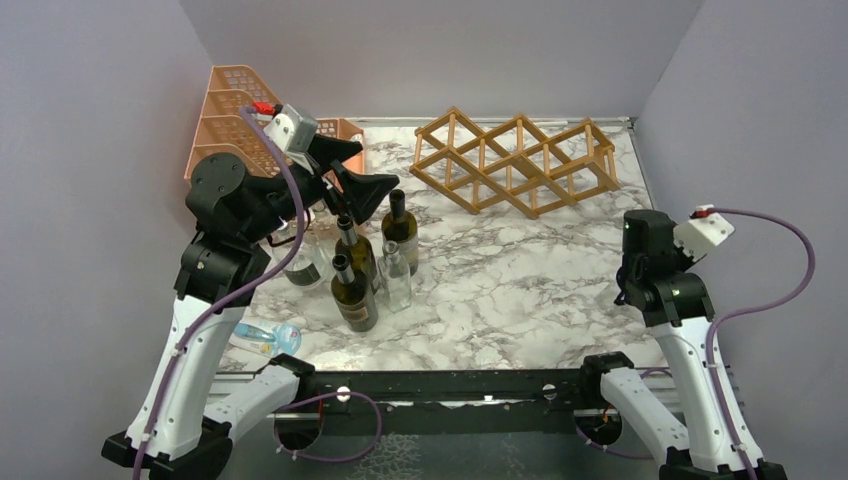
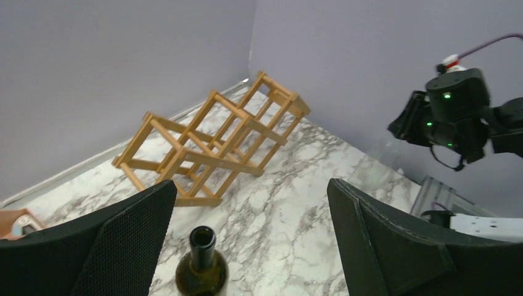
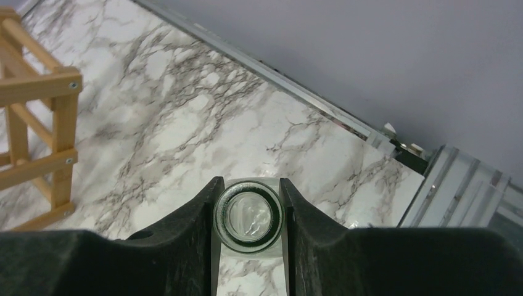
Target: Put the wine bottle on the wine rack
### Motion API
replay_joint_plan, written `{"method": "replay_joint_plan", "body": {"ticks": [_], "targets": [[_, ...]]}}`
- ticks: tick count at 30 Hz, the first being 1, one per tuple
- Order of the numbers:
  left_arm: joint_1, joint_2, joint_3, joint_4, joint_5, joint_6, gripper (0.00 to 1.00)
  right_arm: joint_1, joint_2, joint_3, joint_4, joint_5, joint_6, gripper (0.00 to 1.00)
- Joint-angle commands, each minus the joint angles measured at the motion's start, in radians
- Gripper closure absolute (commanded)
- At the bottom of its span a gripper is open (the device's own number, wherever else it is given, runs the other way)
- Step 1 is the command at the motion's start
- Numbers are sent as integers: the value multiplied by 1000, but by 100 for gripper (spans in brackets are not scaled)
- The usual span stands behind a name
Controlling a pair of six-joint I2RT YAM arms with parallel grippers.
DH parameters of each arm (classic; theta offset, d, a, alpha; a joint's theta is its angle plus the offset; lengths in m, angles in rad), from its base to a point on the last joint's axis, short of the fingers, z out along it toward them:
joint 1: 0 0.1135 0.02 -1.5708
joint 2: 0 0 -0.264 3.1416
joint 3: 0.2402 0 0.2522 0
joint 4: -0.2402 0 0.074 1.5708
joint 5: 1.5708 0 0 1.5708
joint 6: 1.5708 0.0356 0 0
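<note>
Clasping clear bottle [image 3: 248,217], right gripper [image 3: 248,188]; overhead, that bottle hidden

The left arm [image 1: 195,330] rises from its base, bends at the elbow and reaches forward. The left gripper [image 1: 362,170] is spread wide, and its two fingers [image 2: 117,246] stand far apart with nothing between them. The right arm [image 1: 695,360] is folded more upright, with its wrist turned slightly down. The right gripper [image 3: 248,185] slants slightly downward, and its fingers [image 3: 185,240] press on both sides of the mouth of a clear bottle [image 3: 248,217].
</note>
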Motion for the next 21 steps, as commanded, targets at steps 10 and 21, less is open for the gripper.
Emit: {"method": "replay_joint_plan", "body": {"ticks": [10,21], "targets": [[-147,191,31,232,221,-207,1,-2,43,106,289,-720,-378,99],[-524,378,25,267,-29,-10,1,-3,39,179,326,-1112,-405,99]]}}
